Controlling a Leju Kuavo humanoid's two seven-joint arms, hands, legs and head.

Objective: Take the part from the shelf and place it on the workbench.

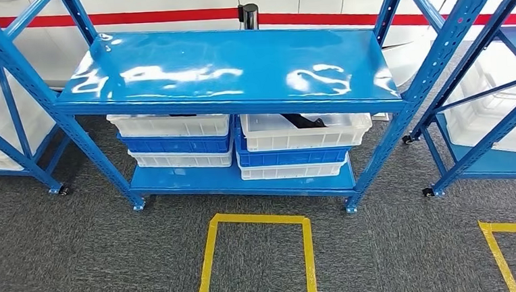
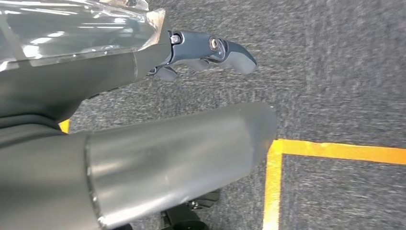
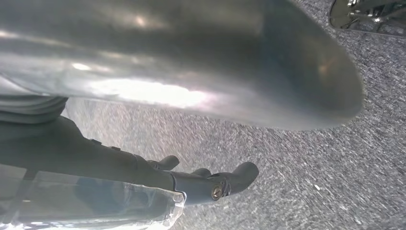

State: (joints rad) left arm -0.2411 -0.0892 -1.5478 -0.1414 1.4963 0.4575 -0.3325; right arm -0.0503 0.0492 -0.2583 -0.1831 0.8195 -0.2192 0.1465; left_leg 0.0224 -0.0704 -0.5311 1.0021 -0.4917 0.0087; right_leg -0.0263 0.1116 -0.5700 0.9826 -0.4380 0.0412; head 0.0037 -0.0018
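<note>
Dark part (image 1: 304,121) in upper right white bin (image 1: 306,131), under shelf (image 1: 230,70), awaiting pickup. Left hand (image 2: 201,55), right hand (image 3: 210,179): fingers apart, empty, hanging over carpet, unreached.

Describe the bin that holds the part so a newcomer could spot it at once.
Start at the blue shelf facing the robot and look under its glossy top board to the two stacks of crates on the lower board. The bin is the white crate topping the right-hand stack. It shows a dark part lying inside.
</note>
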